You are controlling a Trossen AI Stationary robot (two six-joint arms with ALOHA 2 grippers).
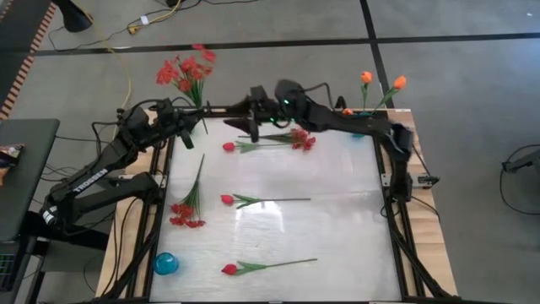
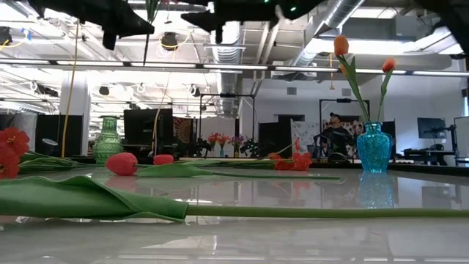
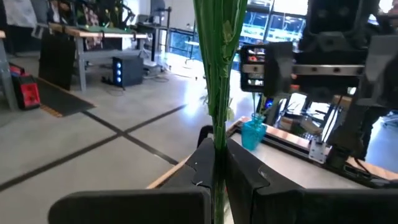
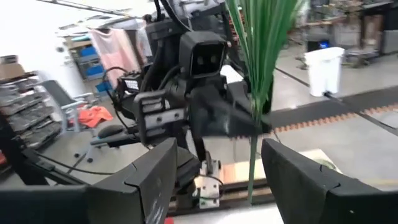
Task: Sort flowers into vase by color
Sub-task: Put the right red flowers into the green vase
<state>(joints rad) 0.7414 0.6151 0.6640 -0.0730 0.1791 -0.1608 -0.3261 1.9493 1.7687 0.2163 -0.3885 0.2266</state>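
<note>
A red many-bloom spray [image 1: 186, 72] stands upright above the table's far left corner, with my left gripper [image 3: 214, 180] shut on its green stem [image 3: 217, 93]. My right gripper [image 4: 217, 152] is open and level. It faces that stem from the table's right [image 1: 239, 110] and stops short of it, touching nothing. On the table lie three single pinkish-red tulips [image 1: 226, 200], a red spray [image 1: 187, 215] at the left and another [image 1: 302, 139] at the far side. Two orange tulips [image 2: 341, 45] stand in a blue vase [image 2: 374, 147] at the far right corner. My left gripper pinches the spray's stem just under its leaves [image 4: 255, 127] between its two fingers. The fingers come level from the table's left and lie across the stem. The spray stands upright, lifted clear, blooms up, with a short bare length of stem [image 4: 250, 180] hanging below the fingers.
A green vase [image 2: 108, 139] stands at the far left of the table. A small blue vessel [image 1: 165, 263] sits near the front left corner. Cables and an arm mount line the table's right edge [image 1: 396, 181]. The table's middle between the lying flowers is bare.
</note>
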